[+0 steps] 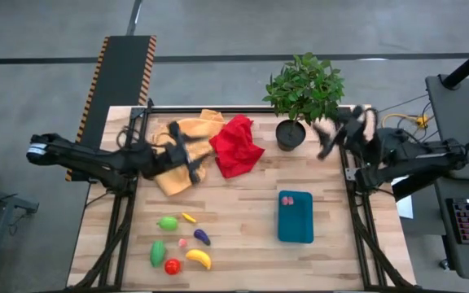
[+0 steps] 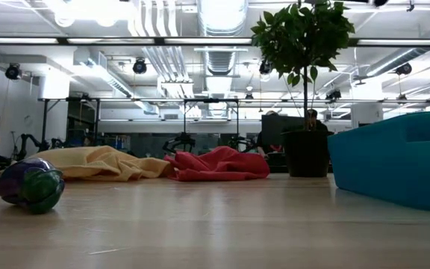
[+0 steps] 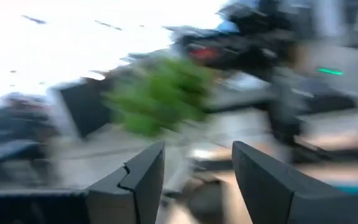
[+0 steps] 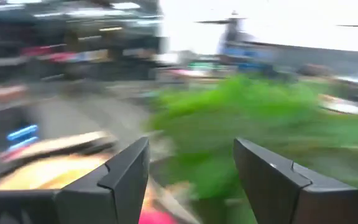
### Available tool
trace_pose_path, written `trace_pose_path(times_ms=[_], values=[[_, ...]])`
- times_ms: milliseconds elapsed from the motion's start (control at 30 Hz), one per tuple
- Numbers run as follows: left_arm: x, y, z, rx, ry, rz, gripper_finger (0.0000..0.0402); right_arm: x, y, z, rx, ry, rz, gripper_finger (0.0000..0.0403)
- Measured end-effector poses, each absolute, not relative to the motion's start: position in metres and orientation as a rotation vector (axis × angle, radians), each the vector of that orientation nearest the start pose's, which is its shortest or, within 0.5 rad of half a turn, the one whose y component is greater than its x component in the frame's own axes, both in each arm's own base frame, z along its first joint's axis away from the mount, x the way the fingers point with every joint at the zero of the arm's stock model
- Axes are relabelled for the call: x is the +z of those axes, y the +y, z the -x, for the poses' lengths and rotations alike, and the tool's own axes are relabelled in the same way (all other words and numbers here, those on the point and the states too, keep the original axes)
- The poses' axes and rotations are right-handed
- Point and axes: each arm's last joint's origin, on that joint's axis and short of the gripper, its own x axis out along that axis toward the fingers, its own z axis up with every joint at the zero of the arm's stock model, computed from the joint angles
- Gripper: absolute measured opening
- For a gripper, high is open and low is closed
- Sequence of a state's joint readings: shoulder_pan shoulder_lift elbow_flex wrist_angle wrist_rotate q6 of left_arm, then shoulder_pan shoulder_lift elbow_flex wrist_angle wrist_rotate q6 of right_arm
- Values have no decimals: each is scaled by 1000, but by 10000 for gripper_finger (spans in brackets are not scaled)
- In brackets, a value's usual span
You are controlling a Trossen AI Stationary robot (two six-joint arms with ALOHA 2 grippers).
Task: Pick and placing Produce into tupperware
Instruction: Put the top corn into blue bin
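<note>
Produce (image 1: 181, 244) — seemingly well apart from left pincer (image 1: 187, 155)

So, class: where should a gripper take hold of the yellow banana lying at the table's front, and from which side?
Grip the banana across its thick middle, coming straight down from above. It lies flat and curved on the table, with a gap to the red tomato, so fingers likely fit either side.

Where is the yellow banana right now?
In the high view, the banana lies on the table's front left part, last in the cluster of toy produce, just right of the red tomato and below the purple eggplant.
</note>
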State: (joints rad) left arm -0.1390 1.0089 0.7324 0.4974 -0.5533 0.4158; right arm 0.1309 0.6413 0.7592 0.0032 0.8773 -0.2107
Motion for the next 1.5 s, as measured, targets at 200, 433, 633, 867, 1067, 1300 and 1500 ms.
trace_pose_path(times_ms=[200,433,633,867,1067,1300,1500], values=[[353,-12,-218,618,-180,-411,173,369,-9,-126,-943,-28,152,224],[332,-14,-229,600,-78,-480,173,358,-5,-133,-771,21,139,224],[354,-16,-227,520,-165,-510,173,386,4,-128,-371,-141,203,224],[335,-29,-234,16,-140,-412,173,377,21,-129,255,-103,121,224],[354,-32,-228,-78,-268,-427,173,396,25,-127,381,-247,126,224],[364,-31,-215,-89,-256,-401,173,401,24,-123,385,-207,141,224],[350,-29,-213,-47,-136,-391,173,380,24,-137,325,-83,169,224]])
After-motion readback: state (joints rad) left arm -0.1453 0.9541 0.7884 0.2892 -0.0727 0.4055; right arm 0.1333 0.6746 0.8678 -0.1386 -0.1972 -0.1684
